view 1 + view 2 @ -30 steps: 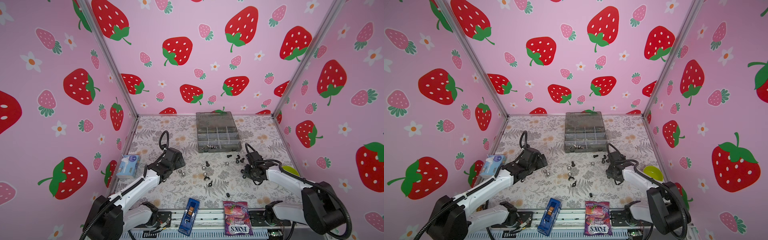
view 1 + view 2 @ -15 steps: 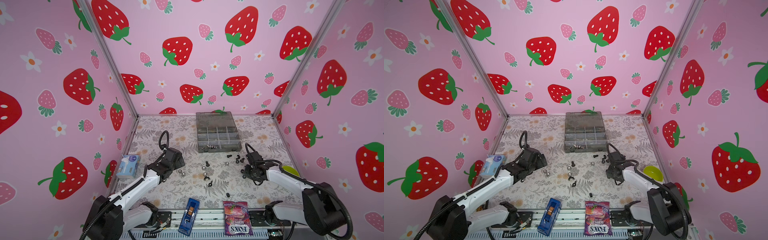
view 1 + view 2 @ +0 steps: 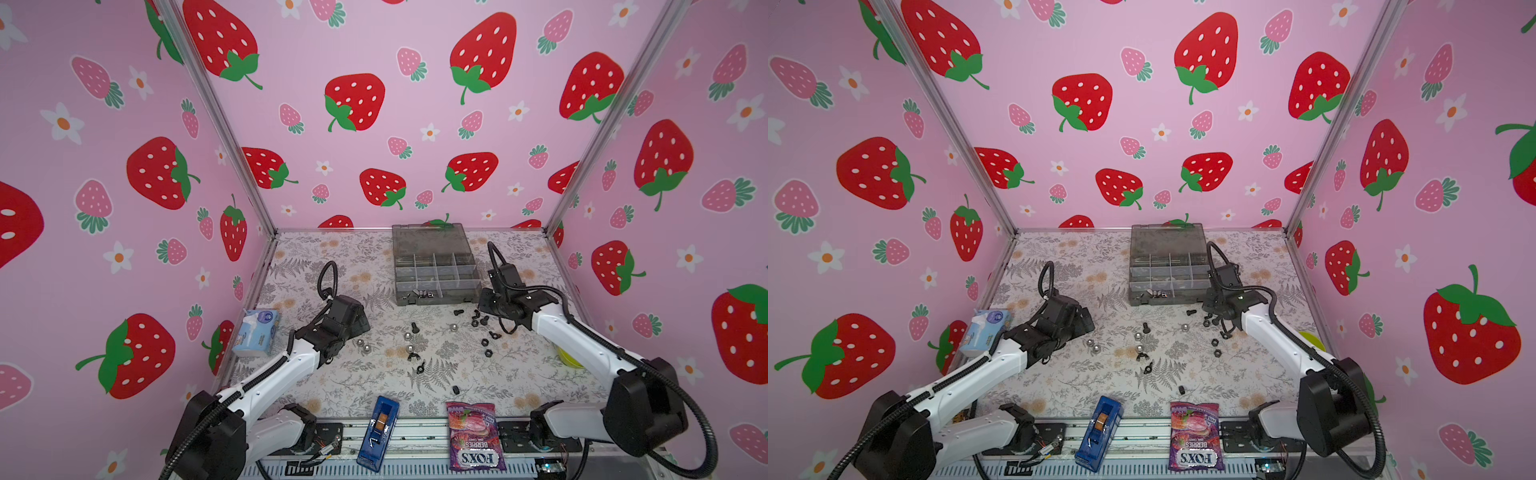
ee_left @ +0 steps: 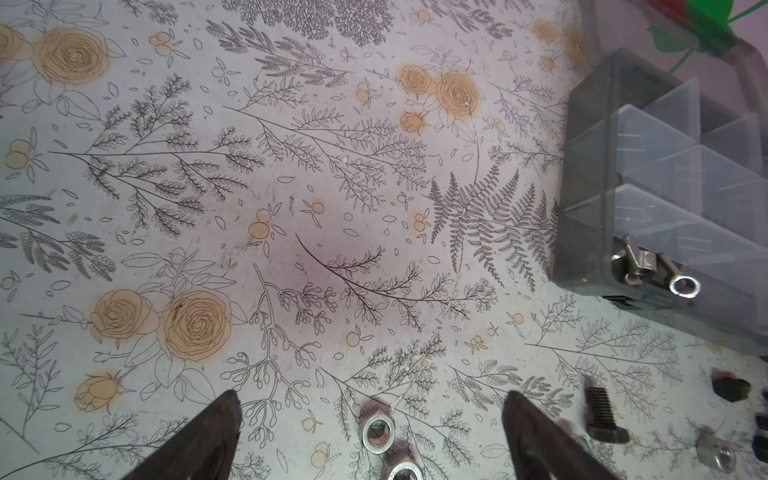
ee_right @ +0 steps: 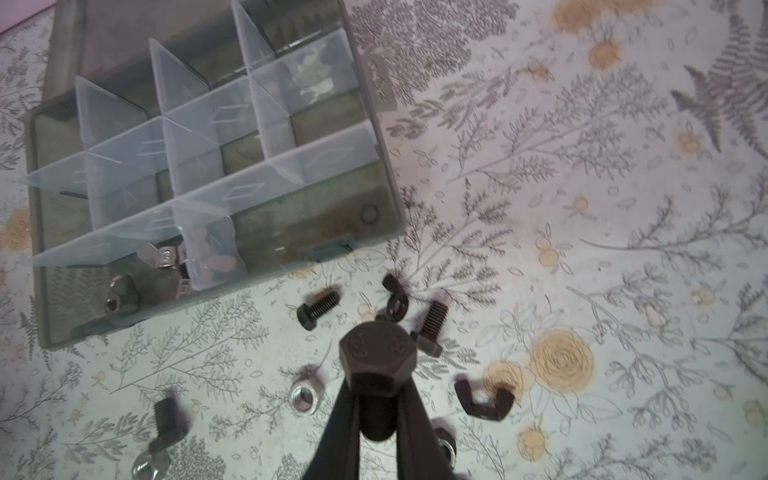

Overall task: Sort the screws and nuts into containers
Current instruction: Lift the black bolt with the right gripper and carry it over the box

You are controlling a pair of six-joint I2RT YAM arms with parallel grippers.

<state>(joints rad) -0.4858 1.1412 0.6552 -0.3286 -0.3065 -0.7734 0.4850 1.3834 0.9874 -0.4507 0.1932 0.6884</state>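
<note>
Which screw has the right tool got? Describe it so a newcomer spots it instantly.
Find the grey organiser box; the right tool sits off its front right corner. The screw pinched there is black with a hex head, the only one gripped while the other screws lie loose.

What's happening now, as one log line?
right gripper: shut on black screw | left gripper: open, empty | organiser box: lid open | next: probably screw into box
</note>
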